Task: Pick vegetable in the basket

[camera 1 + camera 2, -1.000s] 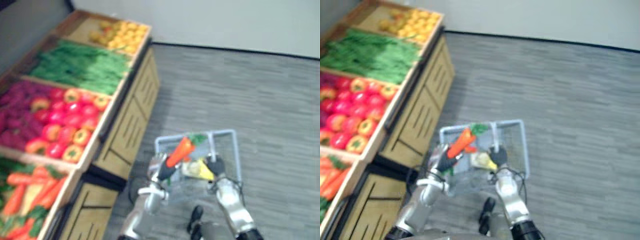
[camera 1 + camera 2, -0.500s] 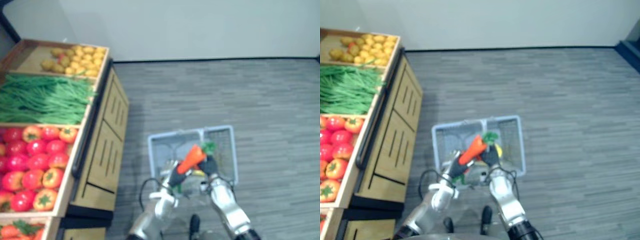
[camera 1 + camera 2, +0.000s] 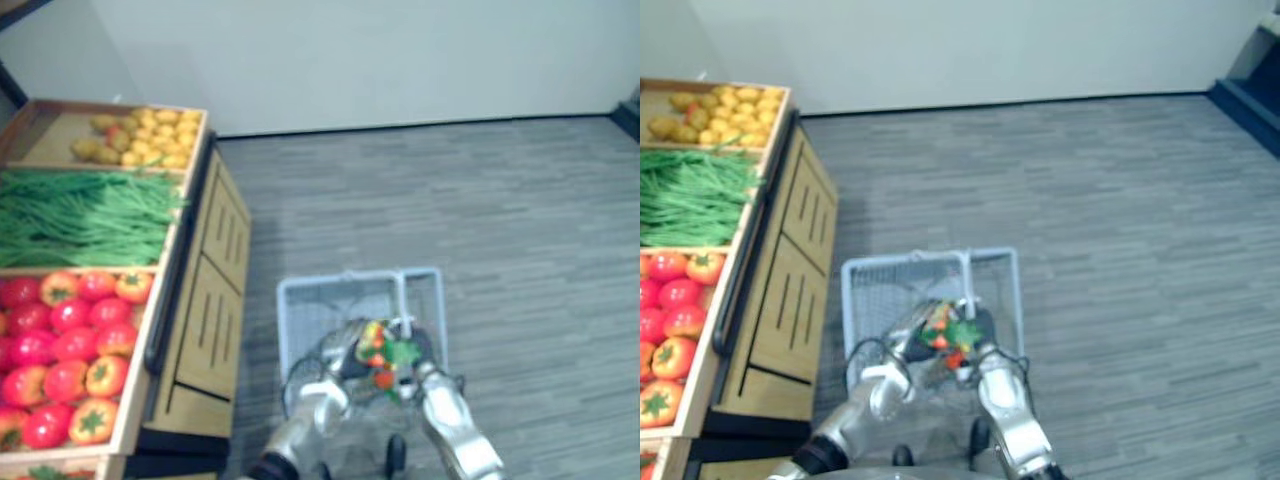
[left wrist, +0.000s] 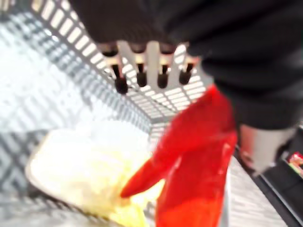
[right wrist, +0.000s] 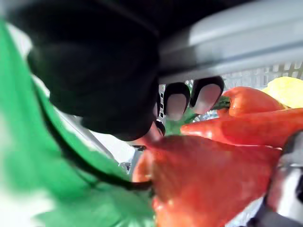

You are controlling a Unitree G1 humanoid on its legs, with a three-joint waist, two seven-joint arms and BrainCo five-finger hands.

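1. Down has gone the carrot (image 4: 196, 151) since half a second ago. Then it stuck up at a tilt above both hands; now it sits low inside the wire basket (image 3: 335, 283) at the lower centre of the eye views, its leafy green top uppermost.
2. Over it, within the basket walls, hangs the left hand (image 4: 152, 59). Its fingers stand straight in a row, side by side, and their dark tips are clear of the orange body and curl round nothing. I judge this to be a release, made low so that the drop is short.
3. At the near side of the basket, the right hand (image 5: 177, 105) has its fingers curled round the basket's handle (image 5: 246, 42), a grey bar. That grip seems meant to carry the basket and keep it level under the other hand.
4. A pale yellow item (image 4: 90, 165) lies on the wire bottom just beside the carrot's tip; what it is I cannot tell.
5. The placing looks all but done. What is left, by my reading, is to lift the left hand out without snagging the mesh.
6. Under the basket is a floor (image 3: 500, 220) of grey striped carpet, running up to a pale wall (image 3: 400, 60) with a dark skirting across the top of the frame.
7. Along the left edge stands a wooden produce stand (image 3: 205, 300). It holds yellow produce (image 3: 140, 135) at the upper left, green beans (image 3: 85, 215) below that, and red and orange fruits (image 3: 65, 340) lower still
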